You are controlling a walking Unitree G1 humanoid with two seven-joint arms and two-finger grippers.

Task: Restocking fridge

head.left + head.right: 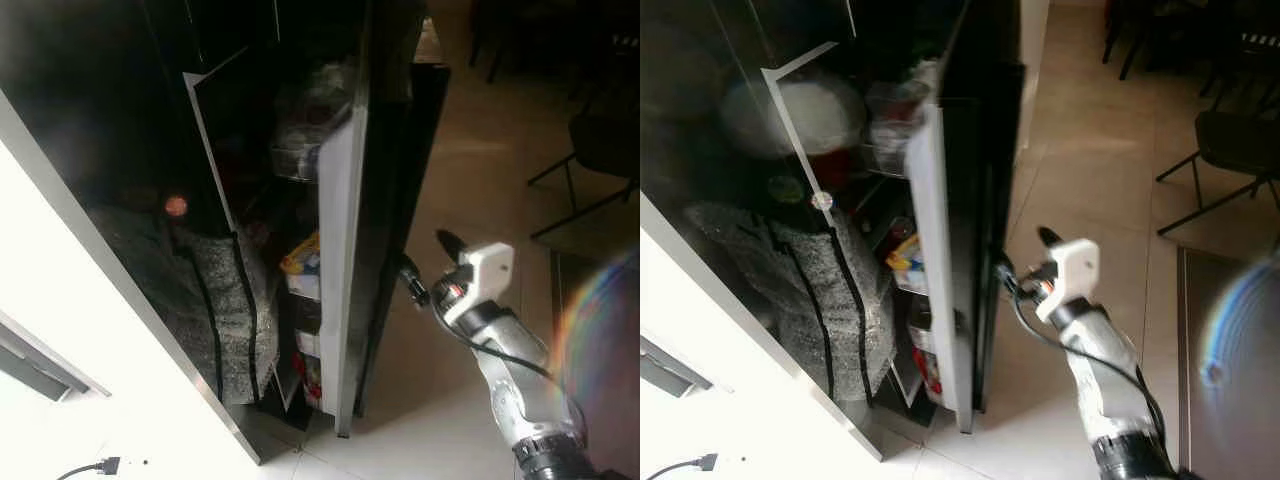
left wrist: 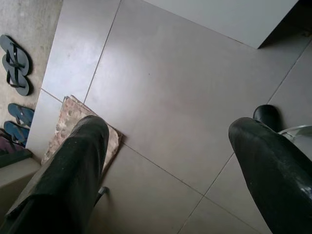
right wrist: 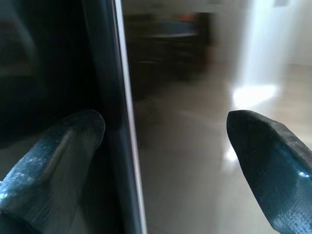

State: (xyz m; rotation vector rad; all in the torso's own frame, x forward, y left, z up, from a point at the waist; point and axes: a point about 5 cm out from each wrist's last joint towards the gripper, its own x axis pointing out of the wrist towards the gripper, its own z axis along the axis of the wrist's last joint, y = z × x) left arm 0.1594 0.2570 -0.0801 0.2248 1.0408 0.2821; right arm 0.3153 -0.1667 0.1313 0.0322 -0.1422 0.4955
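Reaching toward the outer face of the tall glossy black fridge door [image 1: 345, 270], which stands ajar beside shelves of packed food [image 1: 303, 265], the right end effector [image 1: 425, 265] sits at that door's edge in the eye views. In the left wrist view, the left end effector [image 2: 165, 161] hangs with fingers spread over pale floor tiles [image 2: 165, 83]. In the right wrist view, spread fingertips [image 3: 73, 131] straddle the door edge [image 3: 124, 122].

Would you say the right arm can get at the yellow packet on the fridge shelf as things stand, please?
Probably not directly. The right gripper, jaws open, sits at the outer face of the half-open black glossy fridge door, which stands between it and the yellow packet inside. It would have to come round the door's edge first.
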